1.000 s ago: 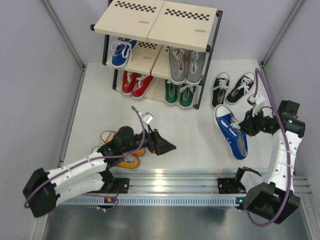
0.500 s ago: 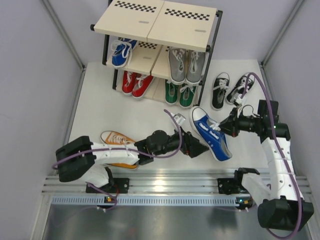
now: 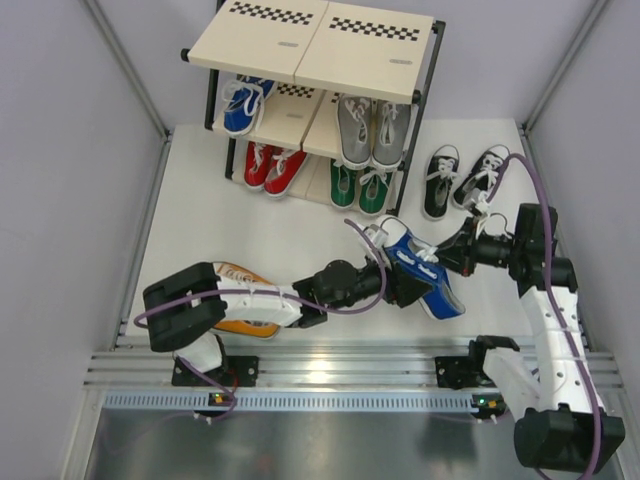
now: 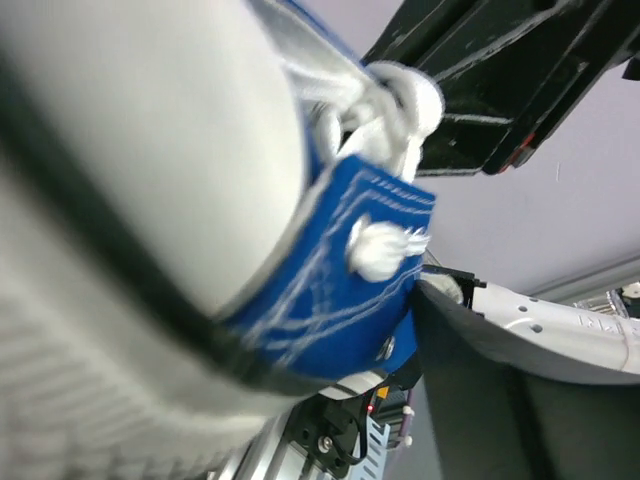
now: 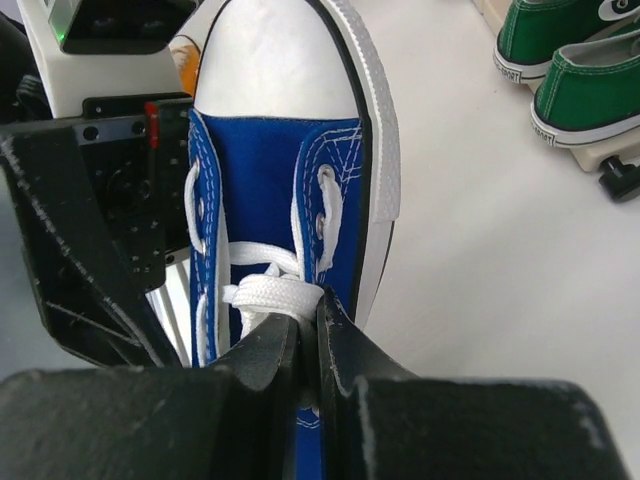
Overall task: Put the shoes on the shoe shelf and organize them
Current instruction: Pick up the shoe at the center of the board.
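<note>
The left gripper [image 3: 413, 287] sat at the toe of the loose blue sneaker [image 3: 410, 250] and covered part of it from above. In the right wrist view only one of its fingers [image 5: 70, 270] showed, lying along the shoe's side. The other was hidden, so I could not tell whether that claw gripped the toe or only straddled it. The left wrist view was filled by a blurred white toe cap and blue canvas.

The right gripper [image 3: 447, 258] was pinched tight on the sneaker's white laces near the tongue. The shoe lay between the two arms, in front of the shoe shelf [image 3: 310, 45]. Whether it touched the white table [image 3: 250, 230] was unclear.

The left arm hid most of the orange sneaker [image 3: 228, 272], so how many orange ones lay there was uncertain. The shelf panels cut off the far ends of the shoes beneath them.

- **Blue:** two in all, the loose one and a second blue sneaker [image 3: 238, 105] at the middle tier's left.
- **Grey:** two grey sneakers [image 3: 353, 135] at the middle tier's right.
- **Red:** two red sneakers [image 3: 268, 165] on the bottom tier.
- **Green:** two green sneakers [image 3: 343, 185] on the bottom tier.
- **Black:** two black sneakers [image 3: 440, 180] on the table, right of the shelf.
</note>
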Action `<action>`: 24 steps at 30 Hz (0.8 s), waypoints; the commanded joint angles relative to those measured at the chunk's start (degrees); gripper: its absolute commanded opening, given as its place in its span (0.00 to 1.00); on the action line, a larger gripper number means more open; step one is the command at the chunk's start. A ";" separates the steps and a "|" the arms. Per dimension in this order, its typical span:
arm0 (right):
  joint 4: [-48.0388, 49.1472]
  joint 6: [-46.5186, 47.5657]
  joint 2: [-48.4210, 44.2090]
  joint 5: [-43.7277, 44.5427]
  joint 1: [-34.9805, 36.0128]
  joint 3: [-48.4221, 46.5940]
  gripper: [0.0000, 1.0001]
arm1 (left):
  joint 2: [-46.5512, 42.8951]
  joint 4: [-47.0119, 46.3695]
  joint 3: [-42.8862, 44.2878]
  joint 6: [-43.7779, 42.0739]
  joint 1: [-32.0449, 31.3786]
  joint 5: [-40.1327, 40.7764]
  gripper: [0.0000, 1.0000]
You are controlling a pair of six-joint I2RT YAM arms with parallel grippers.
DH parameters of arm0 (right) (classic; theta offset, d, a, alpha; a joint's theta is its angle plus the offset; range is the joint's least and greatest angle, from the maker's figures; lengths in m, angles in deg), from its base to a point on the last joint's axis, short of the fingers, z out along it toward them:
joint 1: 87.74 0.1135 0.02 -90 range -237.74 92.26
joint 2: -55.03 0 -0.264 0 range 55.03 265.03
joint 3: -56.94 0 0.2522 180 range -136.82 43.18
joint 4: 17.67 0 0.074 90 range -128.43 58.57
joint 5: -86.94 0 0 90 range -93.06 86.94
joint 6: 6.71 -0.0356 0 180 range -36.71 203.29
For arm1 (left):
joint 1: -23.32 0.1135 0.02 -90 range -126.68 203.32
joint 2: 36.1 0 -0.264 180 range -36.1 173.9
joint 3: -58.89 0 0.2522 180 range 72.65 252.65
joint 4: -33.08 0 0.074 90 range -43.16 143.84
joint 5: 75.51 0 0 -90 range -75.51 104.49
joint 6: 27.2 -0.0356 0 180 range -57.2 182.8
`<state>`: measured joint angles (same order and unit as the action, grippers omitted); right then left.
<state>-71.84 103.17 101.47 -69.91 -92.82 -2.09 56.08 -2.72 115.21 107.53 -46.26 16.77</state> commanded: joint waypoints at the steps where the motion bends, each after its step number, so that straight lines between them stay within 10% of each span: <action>1: 2.97 1.29 -1.70 -4.43 1.13 -0.43 0.00 | 0.10 -7.04 3.40 -1.92 0.06 0.18 0.68; 7: -0.63 6.21 -1.96 -3.64 1.13 -0.78 0.00 | -2.97 -7.22 -0.46 -5.69 0.06 -1.40 0.00; 9: -2.82 8.58 -2.23 -3.46 1.13 -1.56 0.00 | -5.76 -6.87 -2.39 -7.11 0.06 -1.93 0.00; 17: -31.88 42.75 0.49 -4.95 1.30 -8.42 0.92 | -16.85 7.36 -8.37 -10.62 7.52 -25.54 0.00; 24: -41.60 57.90 6.56 -9.44 8.59 -11.23 0.99 | -19.32 19.06 -4.86 -19.06 9.02 -42.35 0.00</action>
<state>-104.43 150.60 106.06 -75.07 -87.73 -10.86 38.64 16.01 106.73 93.41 -36.88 -13.39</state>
